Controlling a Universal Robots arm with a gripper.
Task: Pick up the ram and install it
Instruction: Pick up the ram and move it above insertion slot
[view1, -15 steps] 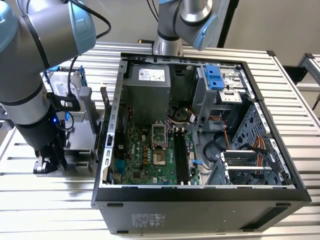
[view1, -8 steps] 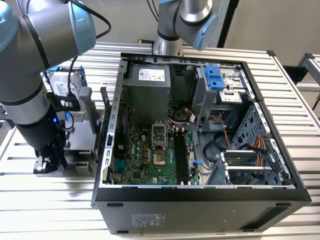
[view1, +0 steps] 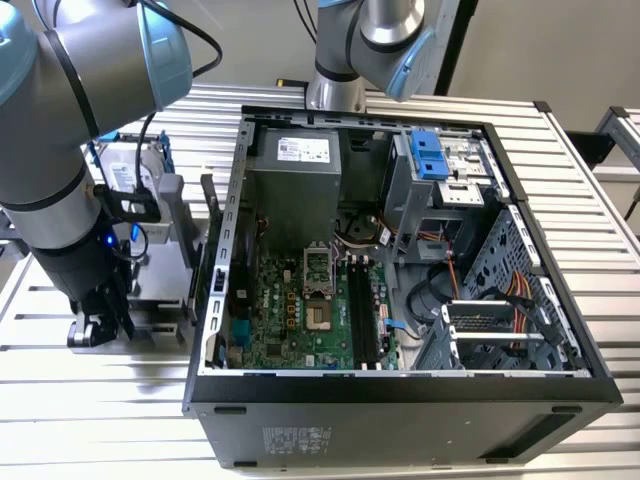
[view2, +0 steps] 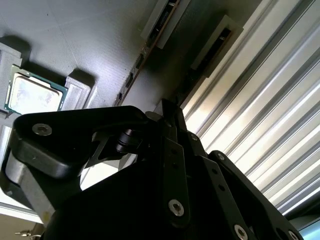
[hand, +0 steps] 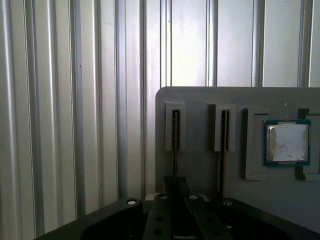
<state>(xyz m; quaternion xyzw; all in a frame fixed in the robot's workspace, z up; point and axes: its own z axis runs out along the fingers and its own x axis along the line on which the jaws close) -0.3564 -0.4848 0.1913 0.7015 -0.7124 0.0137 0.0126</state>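
The case wall is standing between the gripper and the motherboard, and the case is lying open from above. Inside, the ram slots are sitting uncovered, with the power supply, drive cage and cables crowding the room around them. On the tray, a ram and a second ram are standing on edge close together, leaving a narrow gap between them.

Low end effector beside open computer case
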